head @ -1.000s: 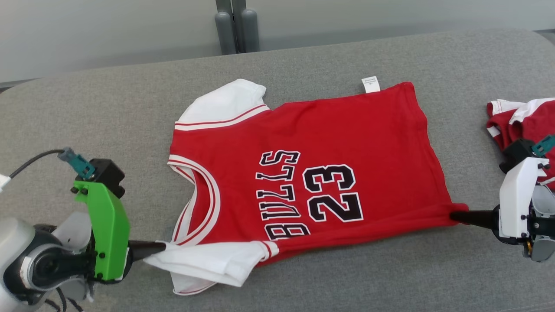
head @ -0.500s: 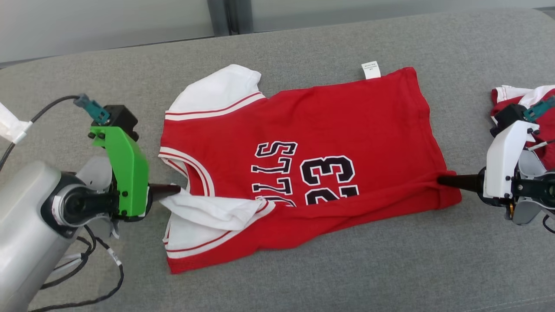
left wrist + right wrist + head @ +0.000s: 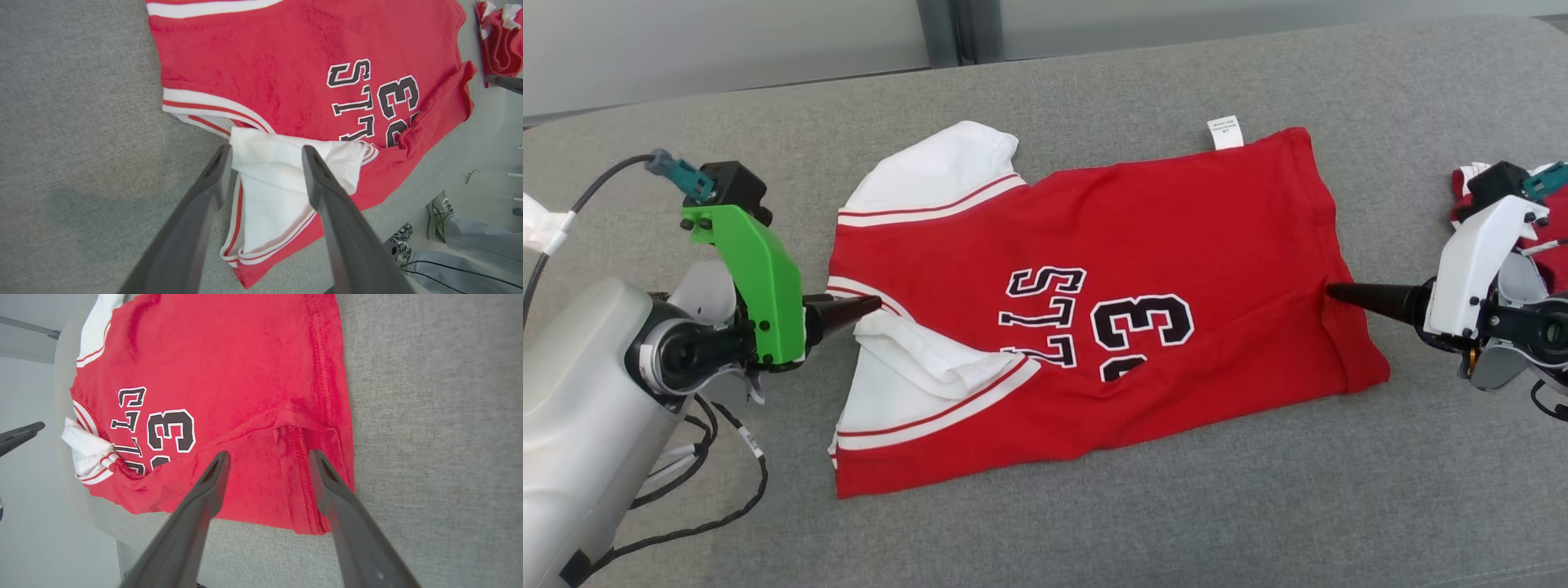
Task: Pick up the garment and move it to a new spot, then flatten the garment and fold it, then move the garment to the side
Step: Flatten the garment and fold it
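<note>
The garment point(image 3: 1143, 220) is a red jersey with white sleeves and black lettering, lying on the grey cushion point(image 3: 1176, 506). Its near edge is folded over onto the body and covers the lower part of the lettering. My left gripper point(image 3: 870, 306) sits at the collar end. In the left wrist view the left gripper point(image 3: 266, 153) is open, its fingers either side of the crumpled white sleeve point(image 3: 282, 163). At the hem end is my right gripper point(image 3: 1335, 292). The right wrist view has the right gripper point(image 3: 269, 456) open over the folded hem point(image 3: 302, 457), gripping nothing.
A second red-and-white garment point(image 3: 500, 41) lies bunched at the cushion's right end, behind my right wrist. A person's shoes and legs point(image 3: 437, 212) stand on the floor beyond the cushion's front edge. Loose cables point(image 3: 711, 457) hang under my left arm.
Both grippers carried the garment's near edge away from me and over its body, then opened and let it go. The head camera tilted down a little early on.
</note>
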Robot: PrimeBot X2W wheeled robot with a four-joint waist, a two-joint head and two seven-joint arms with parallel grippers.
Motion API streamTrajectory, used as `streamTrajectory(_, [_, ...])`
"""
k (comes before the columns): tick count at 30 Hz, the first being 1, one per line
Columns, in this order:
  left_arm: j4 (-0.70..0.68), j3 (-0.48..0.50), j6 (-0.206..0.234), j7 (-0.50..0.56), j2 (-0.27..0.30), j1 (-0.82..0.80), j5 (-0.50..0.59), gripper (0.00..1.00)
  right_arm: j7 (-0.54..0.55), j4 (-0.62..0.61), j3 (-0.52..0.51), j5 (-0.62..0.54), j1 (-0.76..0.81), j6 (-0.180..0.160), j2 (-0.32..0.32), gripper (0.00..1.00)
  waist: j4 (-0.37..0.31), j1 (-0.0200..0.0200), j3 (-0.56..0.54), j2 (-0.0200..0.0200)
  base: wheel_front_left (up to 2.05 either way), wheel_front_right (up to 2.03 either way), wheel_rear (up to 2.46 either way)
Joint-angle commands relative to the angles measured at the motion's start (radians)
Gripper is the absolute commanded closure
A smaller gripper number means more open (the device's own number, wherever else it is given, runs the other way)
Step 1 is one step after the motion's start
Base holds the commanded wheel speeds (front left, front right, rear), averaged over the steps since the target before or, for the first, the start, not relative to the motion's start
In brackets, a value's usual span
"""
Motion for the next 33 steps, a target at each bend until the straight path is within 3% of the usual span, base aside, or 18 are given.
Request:
streamTrajectory(1, [0.010, 0.008, -0.010, -0.022, -0.002, -0.009, 0.014, 0.00, -0.037, -0.001, -0.011, -0.004, 0.000, 0.000, -0.004, 0.00, 0.004, 0.0001, -0.015, -0.0001, 0.00, 0.00, 0.00])
streamTrajectory(10, [-0.015, 0.056, -0.040, -0.277, 0.029, 0.052, 0.092, 0.00, -0.395, -0.140, -0.087, -0.088, 0.085, 0.000, -0.045, 0.00, 0.019, 0.0001, -0.075, -0.0001, 0.00, 0.00, 0.00])
streamTrajectory(15, [-0.073, 0.105, 0.004, -0.523, 0.054, 0.122, 0.170, 0.00, -0.638, -0.174, -0.107, -0.191, 0.161, 0.000, -0.053, 0.00, 0.022, 0.0001, -0.104, -0.0001, 0.00, 0.00, 0.00])
streamTrajectory(18, [-0.117, 0.126, 0.045, -0.647, 0.077, 0.181, 0.223, 0.00, -0.684, -0.162, -0.158, -0.242, 0.206, 0.000, -0.040, 0.00, 0.023, 0.0001, -0.116, -0.0001, 0.00, 0.00, 0.00])
streamTrajectory(22, [-0.203, 0.151, 0.135, -0.809, 0.101, 0.267, 0.295, 0.00, -0.687, -0.120, -0.394, -0.395, 0.303, 0.000, 0.029, 0.00, 0.020, 0.0001, -0.126, -0.0001, 0.00, 0.00, 0.00])
streamTrajectory(26, [-0.300, 0.185, 0.246, -0.950, 0.111, 0.381, 0.346, 0.00, -0.687, -0.149, -0.692, -0.640, 0.473, 0.000, 0.148, 0.00, 0.022, 0.0001, -0.130, -0.0001, 0.00, 0.00, 0.00])
streamTrajectory(30, [-0.376, 0.230, 0.326, -0.996, 0.090, 0.486, 0.406, 0.00, -0.687, -0.229, -0.909, -0.850, 0.644, 0.000, 0.269, 0.00, 0.028, 0.0001, -0.130, -0.0001, 0.00, 0.00, 0.00])
streamTrajectory(33, [-0.431, 0.306, 0.372, -1.002, 0.050, 0.562, 0.476, 0.00, -0.688, -0.287, -1.005, -0.968, 0.741, 0.000, 0.334, 0.00, 0.031, 0.0001, -0.130, -0.0001, 0.00, 0.00, 0.00])
